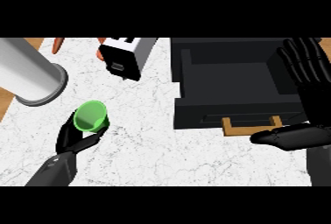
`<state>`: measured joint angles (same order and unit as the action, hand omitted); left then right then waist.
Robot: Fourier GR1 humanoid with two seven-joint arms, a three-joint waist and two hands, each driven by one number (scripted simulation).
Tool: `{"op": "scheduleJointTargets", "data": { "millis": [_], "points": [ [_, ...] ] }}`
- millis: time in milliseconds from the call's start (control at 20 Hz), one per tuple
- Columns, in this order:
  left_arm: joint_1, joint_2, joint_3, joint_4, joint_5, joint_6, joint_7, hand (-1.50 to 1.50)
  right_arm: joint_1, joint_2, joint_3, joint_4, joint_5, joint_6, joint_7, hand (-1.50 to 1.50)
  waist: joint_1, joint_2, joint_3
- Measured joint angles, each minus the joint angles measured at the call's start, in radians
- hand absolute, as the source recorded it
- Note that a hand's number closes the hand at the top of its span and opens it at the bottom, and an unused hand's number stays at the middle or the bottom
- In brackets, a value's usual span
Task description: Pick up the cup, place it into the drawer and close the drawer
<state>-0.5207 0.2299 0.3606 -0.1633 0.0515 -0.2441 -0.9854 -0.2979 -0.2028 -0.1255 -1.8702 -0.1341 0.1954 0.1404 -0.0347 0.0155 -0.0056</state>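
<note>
Our left hand is curled round the green cup, well left of the open drawer; we should lift clear of the worktop, keep it upright, then carry right. Right hand rests flat-fingered beside the drawer.

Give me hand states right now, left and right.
Left hand: shut on the green cup, on the counter.
Right hand: open, fingers straight, holding nothing, beside the open drawer.

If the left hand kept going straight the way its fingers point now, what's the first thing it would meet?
The green cup: the left hand points up-right with its fingers already around the cup's lower part. Beyond it, the black-and-white box probably lies roughly in line, though depth is unclear.
</note>
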Motion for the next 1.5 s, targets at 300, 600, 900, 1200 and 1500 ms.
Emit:
{"op": "scheduleJointTargets", "data": {
  "millis": [300, 600, 900, 1200, 1500],
  "points": [
    [-0.018, -0.022, 0.012, -0.055, -0.012, 0.174, -0.08, 1.5, -0.005, -0.001, -0.004, 0.023, 0.011, -0.004, -0.01, -1.5, 0.0, 0.001, 0.001],
    [-0.032, -0.041, 0.035, -0.101, 0.014, 0.161, -0.121, 1.5, -0.003, 0.002, -0.008, 0.024, 0.005, -0.004, -0.011, -1.5, 0.005, -0.003, 0.002],
    [-0.041, -0.067, 0.027, -0.141, 0.024, 0.128, -0.122, 1.5, 0.025, 0.005, -0.003, -0.005, 0.008, -0.006, 0.001, -1.5, 0.012, -0.008, 0.003],
    [-0.1, -0.107, -0.037, -0.239, 0.001, 0.107, -0.067, 1.5, 0.046, -0.006, -0.014, 0.004, 0.014, 0.004, -0.014, -1.5, 0.027, -0.015, 0.005],
    [-0.203, -0.161, -0.099, -0.395, -0.003, 0.114, 0.065, 1.5, 0.051, -0.015, -0.037, 0.017, 0.014, 0.004, -0.027, -1.5, 0.04, -0.022, 0.007]
  ]
}}
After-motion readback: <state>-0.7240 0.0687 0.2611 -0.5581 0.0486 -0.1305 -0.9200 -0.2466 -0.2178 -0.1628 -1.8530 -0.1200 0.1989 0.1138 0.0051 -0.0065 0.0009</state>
